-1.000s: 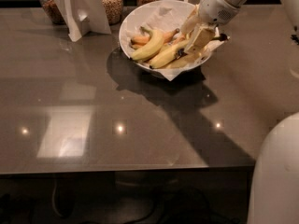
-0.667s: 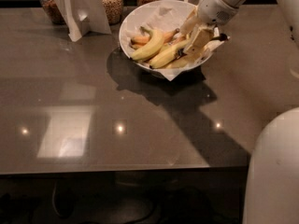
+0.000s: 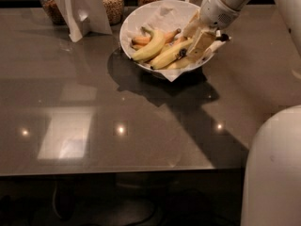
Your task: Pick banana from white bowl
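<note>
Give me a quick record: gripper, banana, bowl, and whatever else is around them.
gripper: low over the bowl's right side, at the banana's right end; contact unclear
banana: lying in the bowl
bowl: paper-lined, on the table, far side
other fruit: curved banana just left; small orange bananas behind
background: jars, white card stand

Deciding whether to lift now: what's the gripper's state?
Gripper: down in the white bowl at the banana's right end; part open.
</note>
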You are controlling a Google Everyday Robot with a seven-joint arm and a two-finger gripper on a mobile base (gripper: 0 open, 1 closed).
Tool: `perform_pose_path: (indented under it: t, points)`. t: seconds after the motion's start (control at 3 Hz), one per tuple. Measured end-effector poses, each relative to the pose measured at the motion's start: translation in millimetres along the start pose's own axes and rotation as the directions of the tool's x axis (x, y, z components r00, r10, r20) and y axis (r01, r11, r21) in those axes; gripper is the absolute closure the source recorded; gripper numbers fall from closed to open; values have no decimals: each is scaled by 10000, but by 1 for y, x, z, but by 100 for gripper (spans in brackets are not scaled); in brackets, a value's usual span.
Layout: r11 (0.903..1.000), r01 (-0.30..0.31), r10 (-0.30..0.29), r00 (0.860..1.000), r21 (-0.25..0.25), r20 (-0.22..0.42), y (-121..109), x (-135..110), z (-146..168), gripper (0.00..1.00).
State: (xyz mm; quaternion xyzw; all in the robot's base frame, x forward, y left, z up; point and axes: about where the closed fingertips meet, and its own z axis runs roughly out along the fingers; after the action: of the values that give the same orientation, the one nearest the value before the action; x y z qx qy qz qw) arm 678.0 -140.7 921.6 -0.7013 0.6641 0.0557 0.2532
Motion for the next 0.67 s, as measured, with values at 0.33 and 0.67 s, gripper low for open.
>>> perform_pose_path:
  t: [0.33,0.67]
  points:
    - [9998,-124,122,9998,-127,-182,2,7,3,48]
    - [9995,-217,209,9993,-247,-325,4,12,5,67]
